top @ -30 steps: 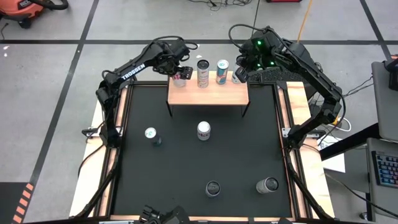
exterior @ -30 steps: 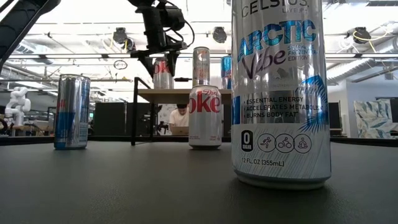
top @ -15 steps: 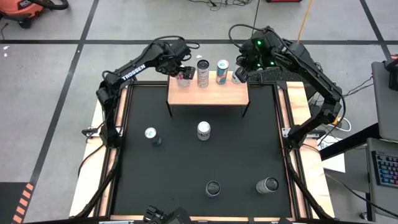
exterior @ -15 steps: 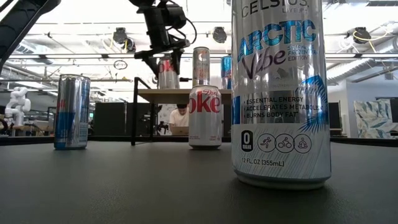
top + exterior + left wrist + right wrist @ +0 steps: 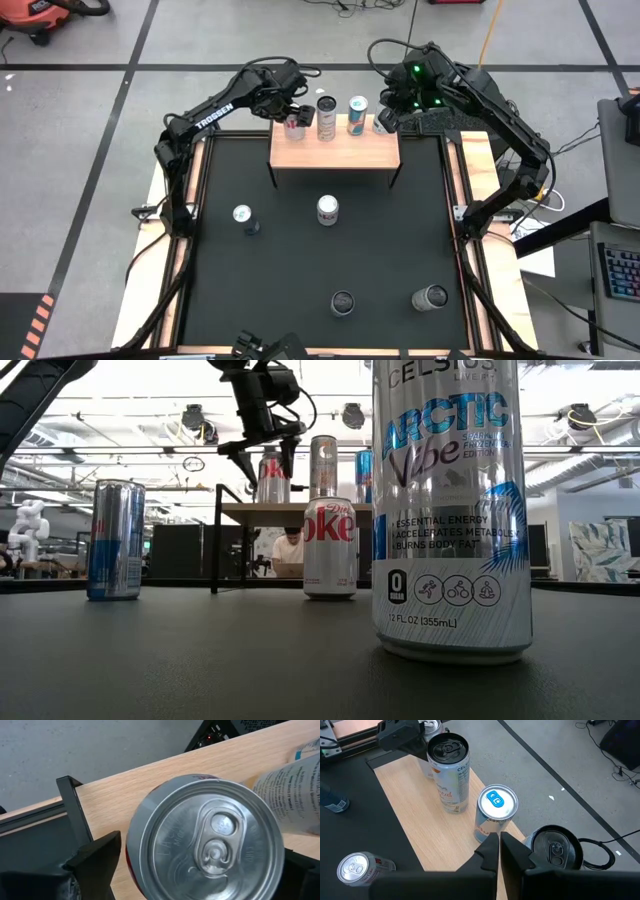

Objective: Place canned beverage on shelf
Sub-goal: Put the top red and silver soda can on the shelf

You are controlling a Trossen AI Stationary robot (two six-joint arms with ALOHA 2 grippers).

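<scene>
The silver can with red lettering stands upright at the left end of the shelf, its long axis vertical — silver lid and pull tab facing straight up into the left wrist view. It sits squarely between the left gripper fingers, which are spread clear of its sides, one dark finger off to each flank, so the way out looks to be straight up. Beside it stand a tall pale can and a blue-topped can. The right gripper, fingers pressed together and empty, hovers just off the shelf's right end.
</scene>
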